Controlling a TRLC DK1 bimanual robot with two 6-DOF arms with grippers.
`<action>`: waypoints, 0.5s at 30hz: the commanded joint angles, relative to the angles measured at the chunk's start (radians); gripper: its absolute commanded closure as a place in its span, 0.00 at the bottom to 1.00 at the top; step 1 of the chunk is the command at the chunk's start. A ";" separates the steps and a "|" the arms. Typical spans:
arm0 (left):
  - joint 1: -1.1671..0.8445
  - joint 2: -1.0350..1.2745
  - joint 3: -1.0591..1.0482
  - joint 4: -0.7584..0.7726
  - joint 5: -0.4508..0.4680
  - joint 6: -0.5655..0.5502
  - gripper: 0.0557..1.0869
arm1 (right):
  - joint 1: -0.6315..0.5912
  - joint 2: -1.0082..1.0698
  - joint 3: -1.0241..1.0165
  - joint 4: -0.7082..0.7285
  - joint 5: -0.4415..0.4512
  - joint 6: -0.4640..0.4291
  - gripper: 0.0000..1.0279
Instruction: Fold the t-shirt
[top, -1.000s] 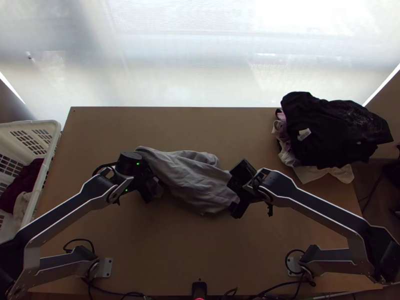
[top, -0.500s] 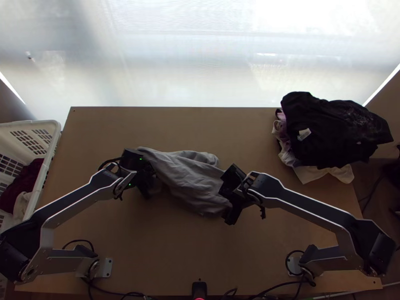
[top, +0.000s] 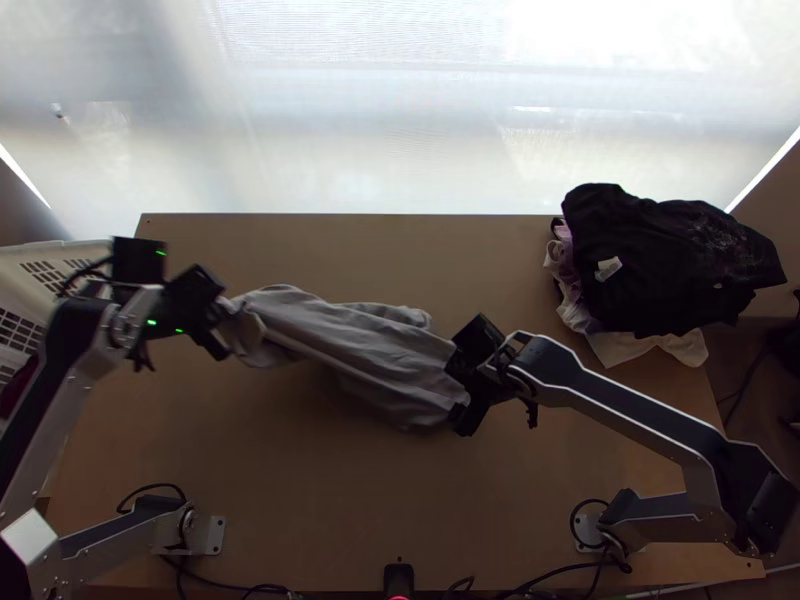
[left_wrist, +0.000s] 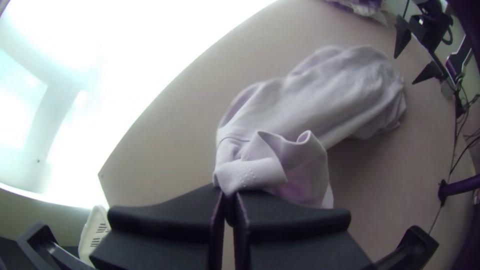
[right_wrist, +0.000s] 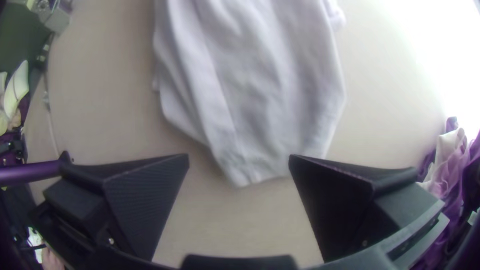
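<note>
Grey t-shirt (top: 350, 345), bunched lengthwise into a long, loose shape, lies across the middle of the top view on the wooden table (top: 330, 500). Its long axis slopes from a narrow end at centre left down to a broader end right of centre, with the main creases running much the same way. In the left wrist view it points from the bottom middle to the upper right.

At the narrow end, the left gripper (top: 220, 315) has its fingers closed tight on the cloth; the left wrist view shows a stitched band (left_wrist: 247, 175) pinched at the tips, a loose ruffled flap standing up beside it. The right gripper (top: 458, 388) is at the broader end, fingers wide apart. Seen from its wrist, a blunt corner of the shirt (right_wrist: 242, 177) reaches into the gap between the tips; whether either finger touches it, I cannot tell.

Farther out, a pile of clothes sits at the upper right of the top view, a black garment (top: 660, 260) on top and white cloth (top: 655, 348) poking out below. A white laundry basket (top: 40, 258) stands at the left edge, cut off by the frame and partly covered by the left arm. The neckline is hard to make out among the folds, and the right gripper hides part of the broader end from above
</note>
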 joint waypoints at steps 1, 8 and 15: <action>0.309 -0.070 0.345 -0.286 0.121 0.052 0.95 | -0.086 -0.019 0.026 -0.002 0.000 0.005 0.10; 0.540 -0.030 0.746 -0.426 0.155 0.097 0.95 | -0.185 -0.053 0.040 -0.002 0.000 0.011 0.10; 0.547 0.098 1.090 -0.417 0.157 0.087 0.95 | -0.285 -0.077 0.040 -0.002 0.000 0.038 0.10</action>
